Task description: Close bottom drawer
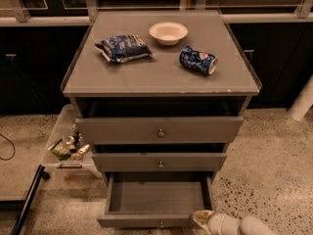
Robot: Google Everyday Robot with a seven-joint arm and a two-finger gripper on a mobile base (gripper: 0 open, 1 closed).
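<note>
The bottom drawer (156, 199) of the grey chest is pulled far out and looks empty inside. Its narrow front (146, 222) runs along the lower edge of the view, with the small round knob (161, 224) just showing at the centre. My gripper (201, 218) comes in from the lower right on a white arm (244, 226). Its tip sits right at the drawer front's right end, close to touching it. The two drawers above, top (159, 129) and middle (159, 161), are each slightly open.
On the chest top (161, 77) lie a blue snack bag (122, 48), a white bowl (168, 33) and a crushed blue can (198, 60). A clear bin (66, 143) of small items stands on the floor at the left. Dark cabinets line the back wall.
</note>
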